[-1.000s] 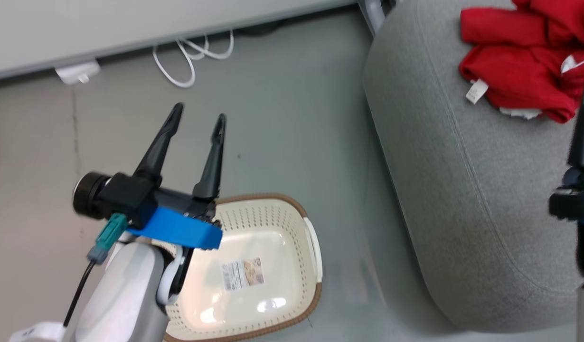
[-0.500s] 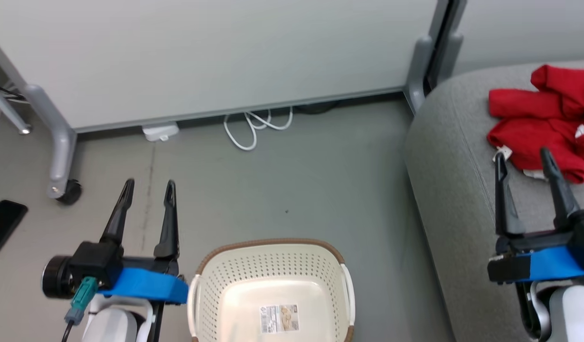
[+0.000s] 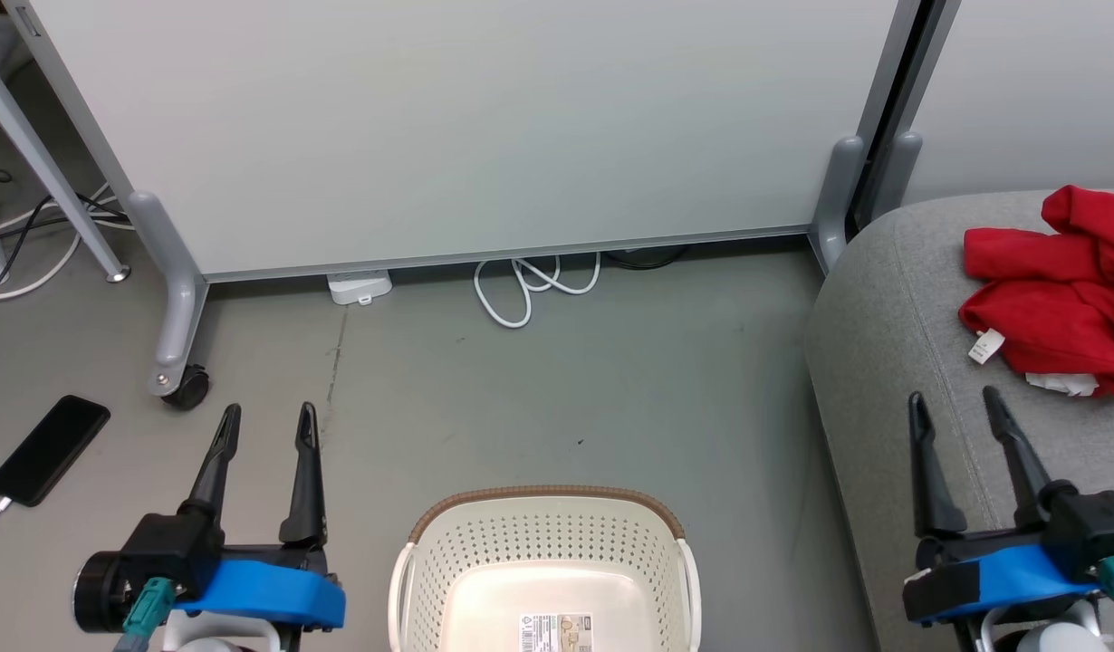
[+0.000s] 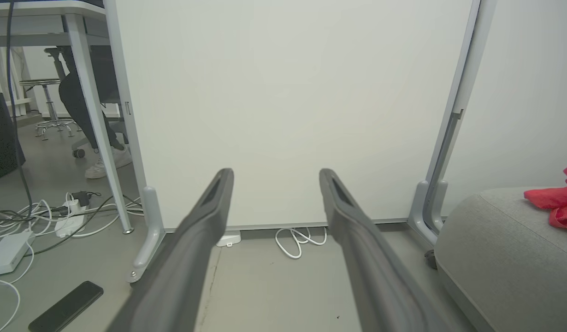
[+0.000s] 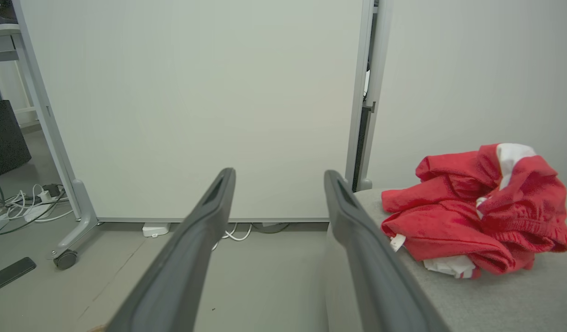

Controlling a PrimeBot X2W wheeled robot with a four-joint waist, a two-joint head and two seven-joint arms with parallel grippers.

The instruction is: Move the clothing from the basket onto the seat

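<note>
Left gripper: both long dark fingers were spread wide, gripping nothing and touching nothing. It hung over bare grey floor.

Right gripper: equally wide and also empty. In the head view its fingers were seen against the near part of the large light-grey fabric-upholstered seat. They were short of the bright red soft fabric clothing with white panels and apart from it.

The clothing lay heaped on the seat, back from its rounded left edge, with a small white tag at the near side.

Between the two arms stood the cream-white perforated plastic basket with a brown woven-look rim, cut by the bottom edge of the head view. Its visible floor showed pale plastic and a sticker label.

Open room: a broad stretch of floor ran from the basket to the pale partition panel.
- Along the panel's foot lay a looped white cable and a white power strip.
- A grey castor foot and a flat black phone sat off left, near the left gripper but apart from it.

The left wrist view took in a person's dark-trousered leg and white shoe beyond a desk leg, plus tangled cables. The right wrist view gave the heap side-on, with a white panel uppermost.
</note>
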